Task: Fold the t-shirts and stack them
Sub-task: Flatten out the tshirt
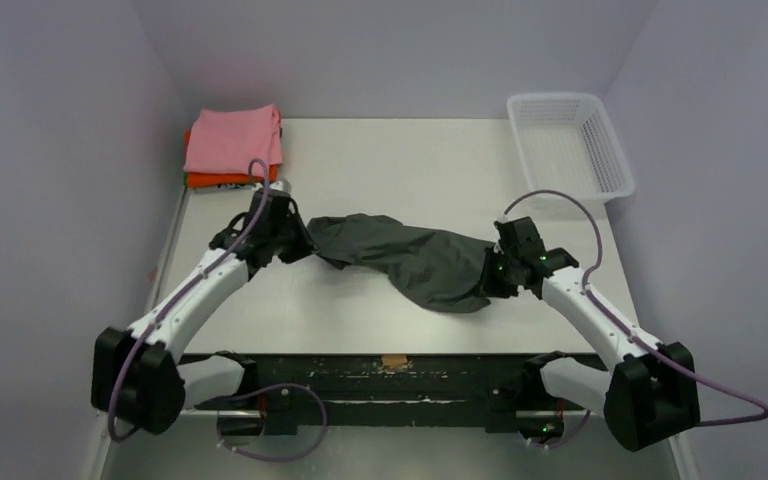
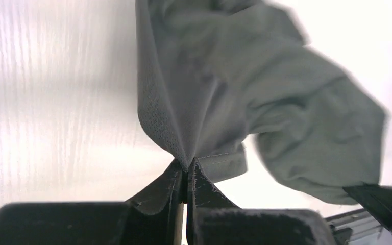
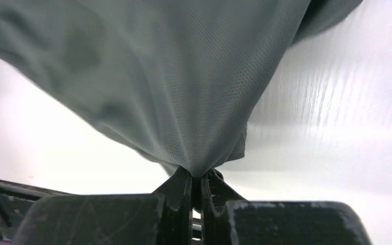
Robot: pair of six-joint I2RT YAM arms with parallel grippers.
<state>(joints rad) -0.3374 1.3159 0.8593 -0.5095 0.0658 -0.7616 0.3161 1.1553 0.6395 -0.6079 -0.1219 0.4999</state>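
1. At the far-left corner of the worktop [image 1: 400, 160]: a folded pink shirt [image 1: 232, 138] lying on an orange shirt [image 1: 230, 181], well apart from both hands.
2. Left hand [image 1: 295, 240]: pinched shut on one end of the grey shirt [image 1: 410, 260], with a tight gather of cloth caught between the fingertips in the wrist view.
3. Grey shirt: strung between the two hands over the middle of the worktop, bunched and sagging. Long axis left to right, the right end a little nearer the arm bases. Cannot tell whether the lowest fold touches the worktop.
4. Right hand [image 1: 490, 275]: clamped on the opposite end, the cloth fanning up from closed fingertips.
5. Far-right corner: a white basket [image 1: 570, 140], clear of the cloth.
6. Judging from this: not yet folded, and probably best pulled taut along that left-to-right axis, then laid flat. Stack nearer the left arm, so likely carried there by that side.
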